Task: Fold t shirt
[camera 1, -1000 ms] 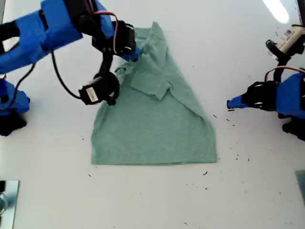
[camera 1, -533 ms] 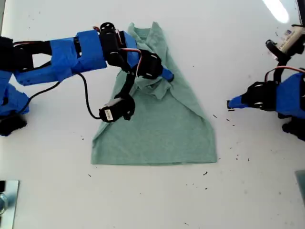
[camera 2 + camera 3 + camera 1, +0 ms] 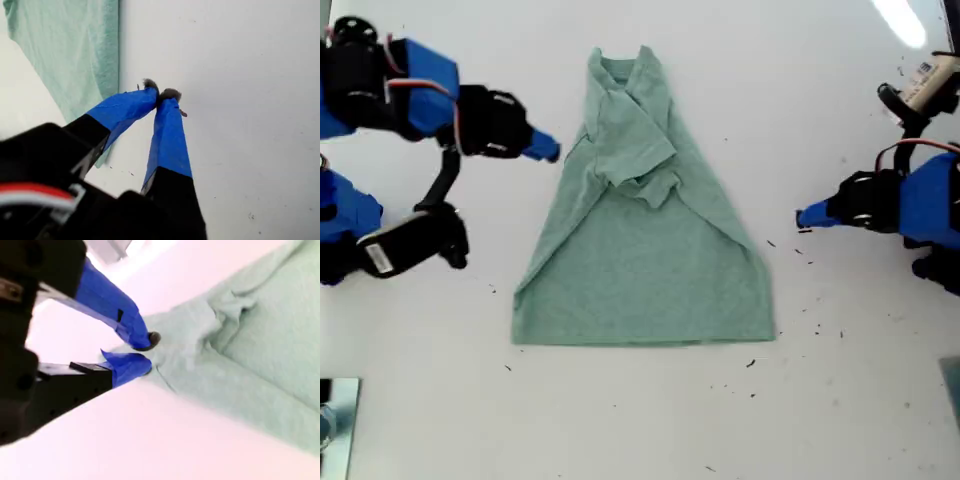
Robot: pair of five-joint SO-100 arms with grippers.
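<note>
The pale green t shirt [image 3: 645, 250] lies flat in the middle of the white table, collar at the far end and hem toward the exterior view's near edge. Both sleeves are folded inward over the chest, so the cloth narrows toward the collar. My second gripper [image 3: 548, 151] hovers just off the shirt's edge on the exterior view's left. Its blue fingertips [image 3: 145, 342] are nearly shut beside the folded sleeve [image 3: 210, 325], with nothing between them. My first gripper [image 3: 804, 217] rests shut over bare table on the exterior view's right, a short way from the shirt's edge [image 3: 80, 55]; its tips [image 3: 161, 93] touch.
A metal object [image 3: 334, 420] sits at the exterior view's lower left corner. Dark specks [image 3: 815, 325] dot the table near the first arm. The second arm's black camera module [image 3: 412, 243] hangs low at the exterior view's left.
The second arm has pulled back from over the shirt to the exterior view's left, leaving the sleeve folded across the chest. The first arm has not moved.
</note>
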